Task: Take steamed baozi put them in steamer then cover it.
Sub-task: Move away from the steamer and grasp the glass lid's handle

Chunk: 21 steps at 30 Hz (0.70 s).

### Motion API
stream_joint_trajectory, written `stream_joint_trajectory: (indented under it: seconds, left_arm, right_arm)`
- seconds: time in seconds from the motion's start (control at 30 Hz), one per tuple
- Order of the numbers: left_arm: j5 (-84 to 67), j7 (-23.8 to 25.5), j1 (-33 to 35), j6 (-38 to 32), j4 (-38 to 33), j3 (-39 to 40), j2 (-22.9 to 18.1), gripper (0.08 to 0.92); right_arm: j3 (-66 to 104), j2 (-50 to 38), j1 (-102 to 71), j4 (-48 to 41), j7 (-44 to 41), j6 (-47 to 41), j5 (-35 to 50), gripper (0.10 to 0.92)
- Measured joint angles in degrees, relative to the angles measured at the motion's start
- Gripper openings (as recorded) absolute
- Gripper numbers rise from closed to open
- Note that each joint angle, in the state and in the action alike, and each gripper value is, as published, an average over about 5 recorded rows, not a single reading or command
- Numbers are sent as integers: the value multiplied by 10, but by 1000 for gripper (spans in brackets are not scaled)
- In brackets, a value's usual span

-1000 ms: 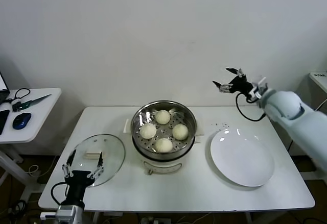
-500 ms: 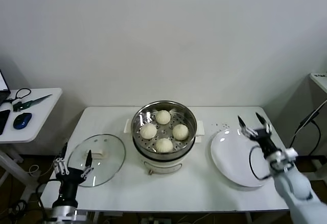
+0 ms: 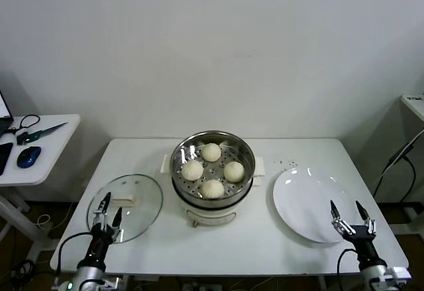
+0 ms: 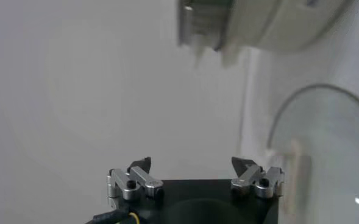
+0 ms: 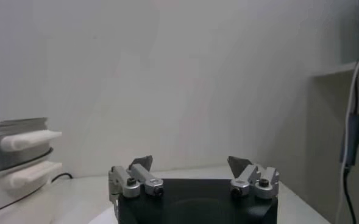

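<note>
The left pincer (image 3: 106, 213) stands wide and holds nothing, high above the near left edge of the worktop (image 3: 265, 238), over the near rim of the glass lid (image 3: 126, 205). The right pincer (image 3: 352, 216) is also wide and bare, at the near right edge beside the white plate (image 3: 311, 201). The lid lies flat on the worktop, left of the steamer (image 3: 212, 172). Four buns (image 3: 212, 188) sit on the steamer's perforated tray, uncovered.

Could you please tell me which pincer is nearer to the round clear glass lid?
Left. The left pincer is open over the round clear glass lid's near edge; the right pincer is open across the table, by the white plate.
</note>
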Motion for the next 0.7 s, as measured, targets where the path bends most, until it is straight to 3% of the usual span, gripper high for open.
stream_joint_trajectory:
  seconds: [0.7]
  left_arm:
    - [75, -21, -145, 23, 184, 18, -10, 823]
  right_arm:
    - [48, 56, -71, 61, 9, 26, -3, 823]
